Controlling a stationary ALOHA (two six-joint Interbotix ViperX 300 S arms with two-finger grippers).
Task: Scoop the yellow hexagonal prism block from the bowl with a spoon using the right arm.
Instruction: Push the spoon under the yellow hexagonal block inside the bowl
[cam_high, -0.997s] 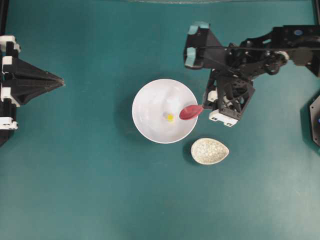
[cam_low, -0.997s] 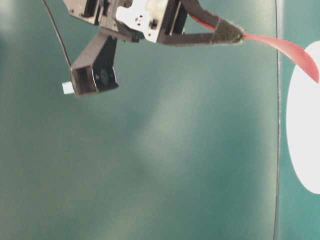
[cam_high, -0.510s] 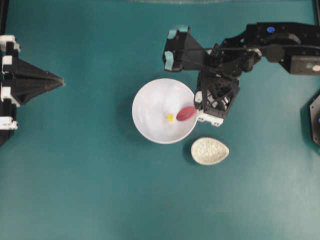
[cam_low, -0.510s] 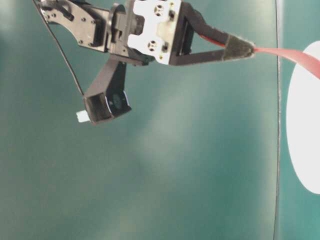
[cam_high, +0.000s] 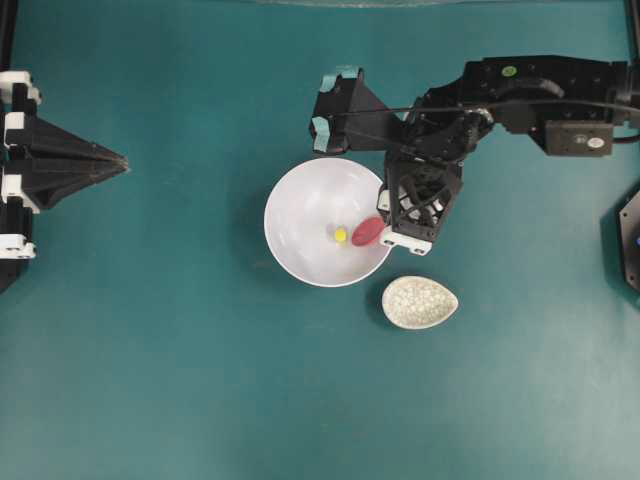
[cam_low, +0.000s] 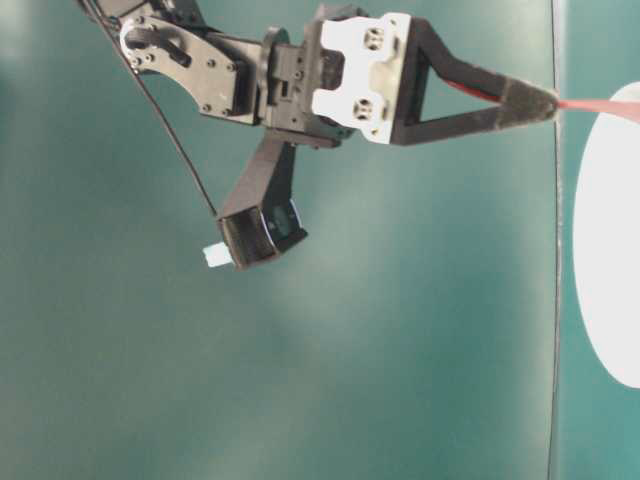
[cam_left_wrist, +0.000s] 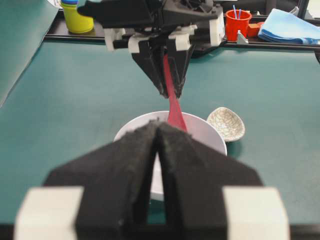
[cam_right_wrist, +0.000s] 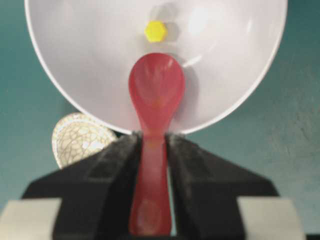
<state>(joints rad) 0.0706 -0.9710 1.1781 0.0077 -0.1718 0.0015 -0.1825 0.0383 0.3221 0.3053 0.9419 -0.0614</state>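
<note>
Currently, going left to right in the overhead view: left gripper (cam_high: 118, 160) sits parked at the left edge of the worktop (cam_high: 180, 380), well apart from everything, black foam-faced fingers pressed together on nothing

White bowl (cam_high: 295, 200) is mid-worktop: round, plain, glossy. Yellow hexagonal prism block (cam_high: 340, 234) lies on the bowl floor, slightly right of centre, hex face up in the right wrist view (cam_right_wrist: 155, 31)

Spoon (cam_high: 368, 231) is just right of the block, glossy red-pink, deep oval scoop. Long axis runs roughly left-right overhead, scoop end toward the block, handle back toward the right gripper. Scoop is inside the rim, over the right inner wall; tip close to the block, small gap visible in the right wrist view, so not touching. In the left wrist view the handle slopes steeply down into the bowl

Right gripper (cam_high: 385, 222) hangs over the bowl's right rim, jaws narrow and clamped on the spoon handle, handle squeezed between the two black pads (cam_right_wrist: 117, 165). Right arm (cam_high: 520, 85) reaches in from the right edge, black with white and teal parts

Speckled teardrop spoon rest (cam_high: 419, 302) is on the worktop near the bowl's lower right, crackle-pattern glaze, not touching the bowl

Worktop is flat matte teal. Left wrist view shows a shelf at the back edge with a yellow cup (cam_left_wrist: 77, 15), red cup (cam_left_wrist: 237, 24) and blue cloth (cam_left_wrist: 292, 27)
</note>
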